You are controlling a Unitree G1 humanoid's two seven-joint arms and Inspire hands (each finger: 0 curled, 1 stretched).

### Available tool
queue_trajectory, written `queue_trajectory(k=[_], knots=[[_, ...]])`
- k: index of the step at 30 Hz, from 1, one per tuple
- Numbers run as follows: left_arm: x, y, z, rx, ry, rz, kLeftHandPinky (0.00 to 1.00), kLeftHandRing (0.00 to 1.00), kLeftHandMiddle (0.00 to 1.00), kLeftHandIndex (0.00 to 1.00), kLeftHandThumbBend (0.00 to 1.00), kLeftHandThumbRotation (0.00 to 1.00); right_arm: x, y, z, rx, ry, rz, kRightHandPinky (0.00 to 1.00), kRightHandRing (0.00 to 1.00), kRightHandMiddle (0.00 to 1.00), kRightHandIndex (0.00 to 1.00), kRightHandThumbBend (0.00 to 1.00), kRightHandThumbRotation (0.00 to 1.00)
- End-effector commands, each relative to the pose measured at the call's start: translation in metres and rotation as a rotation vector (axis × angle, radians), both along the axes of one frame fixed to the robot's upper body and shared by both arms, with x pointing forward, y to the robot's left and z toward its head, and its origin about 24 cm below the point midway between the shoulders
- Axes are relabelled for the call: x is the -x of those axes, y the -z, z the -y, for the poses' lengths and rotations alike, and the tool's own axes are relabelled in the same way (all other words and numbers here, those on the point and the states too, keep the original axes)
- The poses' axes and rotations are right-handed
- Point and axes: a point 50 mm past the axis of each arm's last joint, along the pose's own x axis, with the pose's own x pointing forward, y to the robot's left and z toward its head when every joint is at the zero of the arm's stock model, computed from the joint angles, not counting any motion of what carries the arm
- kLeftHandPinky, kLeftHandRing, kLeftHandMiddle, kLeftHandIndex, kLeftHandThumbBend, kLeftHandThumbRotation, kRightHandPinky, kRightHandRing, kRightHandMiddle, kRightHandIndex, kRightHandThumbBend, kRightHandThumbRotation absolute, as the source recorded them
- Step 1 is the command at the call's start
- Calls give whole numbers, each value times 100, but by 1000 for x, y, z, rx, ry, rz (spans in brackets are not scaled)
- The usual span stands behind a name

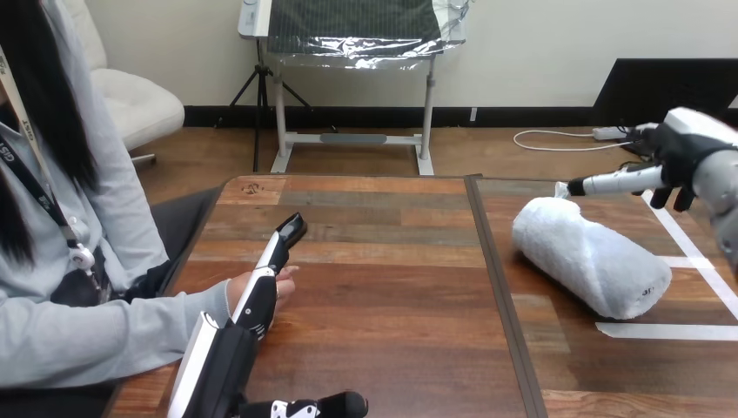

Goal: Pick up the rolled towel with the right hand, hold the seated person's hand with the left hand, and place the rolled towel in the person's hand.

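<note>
The rolled white towel [592, 257] lies on its side on the right half of the wooden table [392, 296], slanting from far left to near right. My right hand [687, 152] hovers just beyond the towel's far end, open, with its thumb stretched left over that end and not touching it. My left hand [261, 292] comes up from the bottom left with straight fingers lying over the person's hand [285, 273], which rests on the table and is mostly hidden beneath them. The left hand is open, its thumb spread to the right and not curled round the person's hand.
The person's forearm in a light sleeve [104, 335] reaches across the table's left edge. A dark seam [500, 287] splits the table into two halves. White tape lines [666, 331] mark the surface near the towel at the right.
</note>
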Motion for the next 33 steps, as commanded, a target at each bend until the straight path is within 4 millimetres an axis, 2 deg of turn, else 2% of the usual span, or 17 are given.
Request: queue_trajectory(k=[1, 5, 9, 20, 23, 26, 29, 33], knots=[[-5, -21, 4, 25, 16, 144, 100, 100, 96, 96, 100, 56, -25, -55, -31, 64, -60, 156, 54, 76, 85, 94, 100, 65], [-3, -22, 2, 14, 11, 156, 100, 99, 96, 96, 100, 56, -24, -47, -32, 62, -55, 139, 58, 80, 87, 94, 100, 65], [-1, -23, 2, 15, 11, 159, 100, 100, 97, 96, 100, 55, -23, -41, -33, 61, -57, 128, 59, 79, 85, 94, 100, 64], [7, -24, -1, -12, 3, 171, 98, 99, 97, 97, 100, 57, -19, -20, -35, 59, -60, 92, 49, 66, 76, 94, 100, 66], [8, -25, -2, -15, -3, 180, 94, 98, 98, 97, 100, 57, -18, -15, -36, 64, -58, 82, 45, 63, 73, 92, 100, 66], [9, -26, -2, -15, -4, 187, 93, 97, 97, 97, 100, 58, -17, -10, -38, 85, -62, 68, 48, 68, 78, 92, 100, 66], [11, -27, -2, -12, -3, 186, 91, 97, 97, 97, 100, 57, -16, -4, -39, 96, -69, 62, 49, 68, 78, 92, 100, 68], [13, -28, -2, -16, -5, 191, 90, 96, 97, 97, 100, 56, -15, 2, -41, 85, -65, 51, 54, 76, 82, 93, 100, 69]])
